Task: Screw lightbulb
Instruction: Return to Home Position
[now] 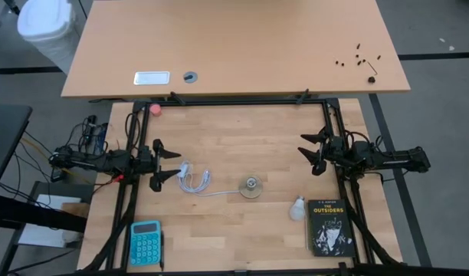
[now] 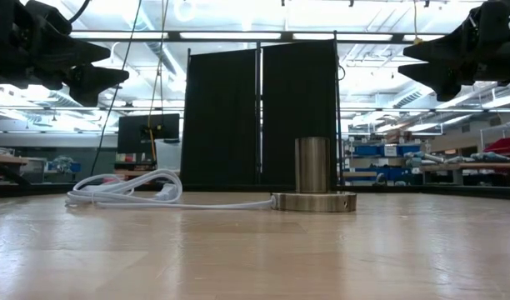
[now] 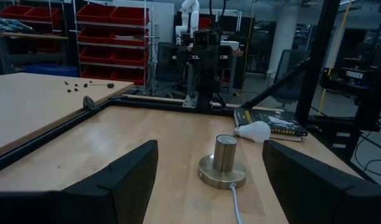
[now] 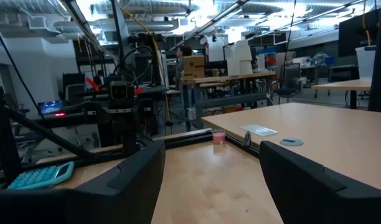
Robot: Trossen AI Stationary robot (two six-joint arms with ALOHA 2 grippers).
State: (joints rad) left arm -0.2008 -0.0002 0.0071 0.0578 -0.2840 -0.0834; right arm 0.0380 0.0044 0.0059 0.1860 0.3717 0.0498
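Observation:
The lightbulb (image 1: 297, 207), small and white, lies on its side on the wooden table just left of a black book; the left wrist view shows the lightbulb (image 3: 253, 130) too. The metal socket (image 1: 251, 187) stands upright on its round base mid-table, its white cord (image 1: 195, 181) coiled to the left. The socket (image 2: 314, 177) also shows in the low view. My left gripper (image 1: 172, 164) hovers open at the table's left side, pointing level toward the socket. My right gripper (image 1: 307, 149) hovers open at the right side, pointing left. Both grippers hold nothing.
A black book (image 1: 329, 225) lies at the near right, next to the bulb. A blue calculator (image 1: 145, 242) sits at the near left. A small pink object (image 1: 155, 110) rests at the far left by the black frame. A second tabletop (image 1: 234, 46) adjoins the far edge.

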